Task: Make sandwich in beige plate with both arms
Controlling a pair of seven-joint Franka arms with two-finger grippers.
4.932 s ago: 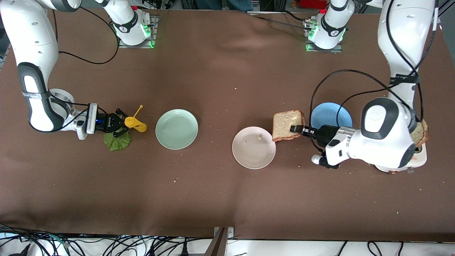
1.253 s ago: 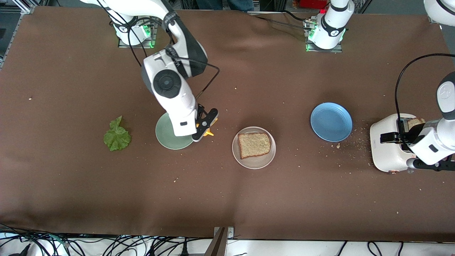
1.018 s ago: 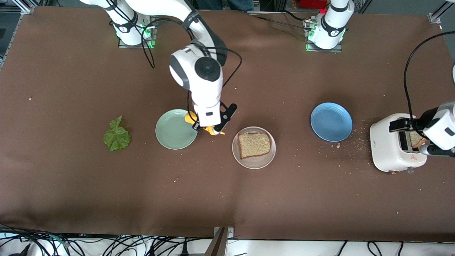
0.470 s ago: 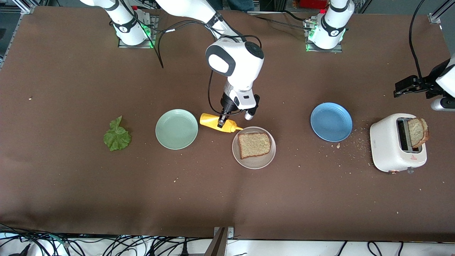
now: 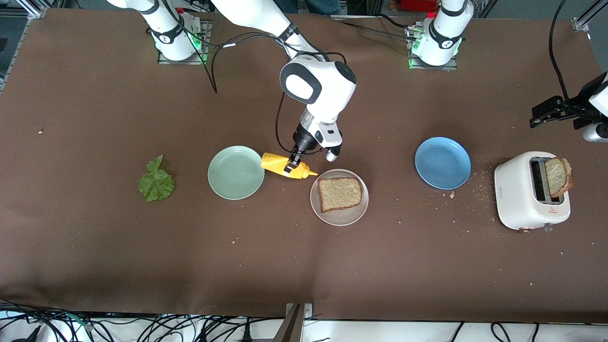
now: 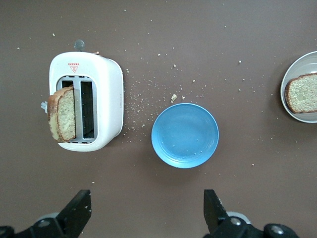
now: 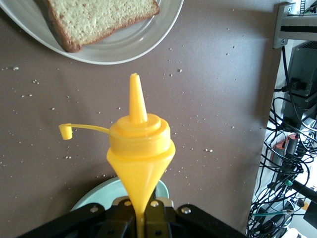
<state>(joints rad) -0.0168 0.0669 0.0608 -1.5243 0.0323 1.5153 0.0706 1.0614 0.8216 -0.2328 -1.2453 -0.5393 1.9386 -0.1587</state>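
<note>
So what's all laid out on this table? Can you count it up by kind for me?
Plates: 3 (beige, green, blue)
Bread slices: 2 (one on the beige plate, one in the toaster)
Lettuce leaves: 1
Yellow squeeze bottles: 1
Toasters: 1
Total: 8

Yellow bottle (image 5: 284,166), mint-green plate (image 5: 236,172), blue plate (image 5: 442,163) — speckled tan bread (image 5: 339,194), beige plate (image 5: 339,216).
</note>
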